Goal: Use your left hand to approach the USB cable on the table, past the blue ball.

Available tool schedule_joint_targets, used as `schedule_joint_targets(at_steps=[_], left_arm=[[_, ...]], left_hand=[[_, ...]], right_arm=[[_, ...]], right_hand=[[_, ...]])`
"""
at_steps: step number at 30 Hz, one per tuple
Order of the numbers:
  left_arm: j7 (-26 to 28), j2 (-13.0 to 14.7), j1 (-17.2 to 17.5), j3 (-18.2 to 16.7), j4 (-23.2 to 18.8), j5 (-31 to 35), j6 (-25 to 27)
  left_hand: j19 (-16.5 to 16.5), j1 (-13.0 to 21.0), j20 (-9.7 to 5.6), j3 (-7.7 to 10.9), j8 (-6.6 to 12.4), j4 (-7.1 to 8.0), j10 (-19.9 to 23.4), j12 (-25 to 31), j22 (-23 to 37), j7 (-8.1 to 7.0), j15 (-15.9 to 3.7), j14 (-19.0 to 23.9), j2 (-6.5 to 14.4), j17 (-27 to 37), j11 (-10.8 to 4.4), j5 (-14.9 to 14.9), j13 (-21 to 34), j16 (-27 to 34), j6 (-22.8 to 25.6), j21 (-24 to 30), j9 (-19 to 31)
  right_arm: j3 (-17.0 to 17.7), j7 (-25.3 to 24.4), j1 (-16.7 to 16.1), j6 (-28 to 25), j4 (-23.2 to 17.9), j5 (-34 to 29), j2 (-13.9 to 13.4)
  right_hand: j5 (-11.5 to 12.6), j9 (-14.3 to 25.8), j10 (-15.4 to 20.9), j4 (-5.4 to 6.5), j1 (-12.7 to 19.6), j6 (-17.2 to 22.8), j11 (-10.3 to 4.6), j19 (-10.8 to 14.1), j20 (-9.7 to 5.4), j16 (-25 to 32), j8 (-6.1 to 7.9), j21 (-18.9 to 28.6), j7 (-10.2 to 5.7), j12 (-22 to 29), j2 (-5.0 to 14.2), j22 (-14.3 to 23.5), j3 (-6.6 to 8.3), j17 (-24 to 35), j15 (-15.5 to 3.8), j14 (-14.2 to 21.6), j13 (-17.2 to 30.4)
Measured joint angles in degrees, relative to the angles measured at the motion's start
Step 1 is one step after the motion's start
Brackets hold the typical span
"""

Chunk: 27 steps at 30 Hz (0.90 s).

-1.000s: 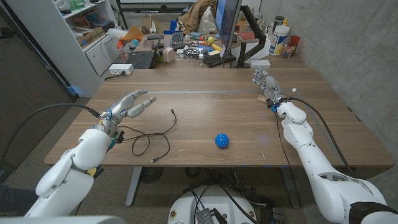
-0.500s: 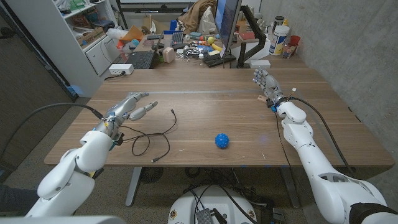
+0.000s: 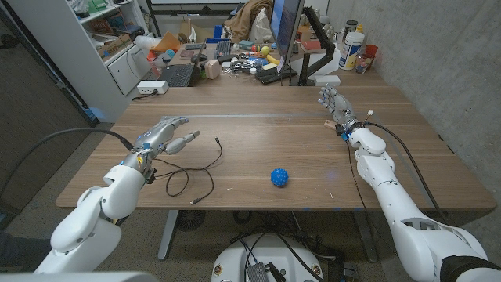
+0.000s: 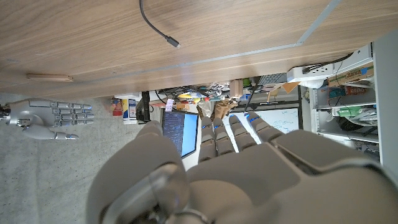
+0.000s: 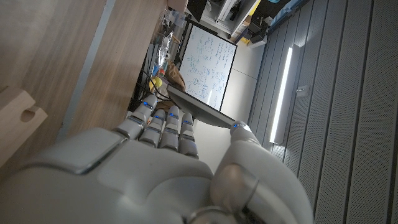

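Observation:
The black USB cable (image 3: 185, 178) lies in a loose loop on the near left part of the wooden table (image 3: 258, 141); one end (image 3: 217, 140) points away from me. Its plug end (image 4: 175, 43) shows in the left wrist view. My left hand (image 3: 166, 135) hovers just left of the cable with its fingers stretched out and apart, holding nothing. The blue ball (image 3: 279, 177) sits near the table's front, to the right of the cable. My right hand (image 3: 333, 103) stands at the far right, fingers extended and empty, and my right hand (image 4: 50, 117) also shows across the table.
A small wooden block (image 3: 325, 123) lies beside my right hand, and the wooden block (image 5: 18, 112) is close to it in the right wrist view. The back edge holds a keyboard (image 3: 176, 75), a monitor (image 3: 286, 31), bottles (image 3: 352, 47) and clutter. A shelf unit (image 3: 94, 47) stands at the back left.
My left hand has turned a little, but has barely moved from its place. The right arm, the ball and the cable have not moved.

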Motion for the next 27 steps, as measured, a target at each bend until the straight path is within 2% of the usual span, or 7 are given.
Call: schedule_joint_targets(at_steps=[4,27], left_arm=[[-0.2,0.15,0.06,0.28,-0.16,1.08,0.23],[-2.98,-0.15,0.4,1.76,-0.83,4.96,3.0]], left_hand=[[0.3,0.3,0.3,0.0,0.0,0.0,0.6,0.0,0.0,-0.21,0.12,0.39,-0.3,-0.14,-0.6,0.0,0.0,0.0,0.68,0.0,0.0],[1.25,1.05,0.61,-0.01,0.44,-0.48,1.63,0.0,0.0,-0.54,0.07,1.17,0.0,-0.14,-1.0,0.0,-0.01,0.0,1.98,0.44,-0.16]], right_arm=[[0.0,0.0,0.0,-0.01,0.0,0.0,-0.02],[0.15,0.18,0.35,0.08,1.01,0.0,-0.03]], right_hand=[[0.0,0.0,0.0,-0.07,0.0,0.0,0.0,0.0,0.0,0.0,0.0,0.0,0.0,0.0,0.0,0.0,-0.08,0.0,0.0,0.0,0.0],[0.0,0.0,0.0,-0.07,0.0,0.0,0.0,-0.01,0.01,0.0,0.0,-0.39,0.0,0.0,0.0,-0.01,-0.07,0.01,0.0,0.0,0.0]])
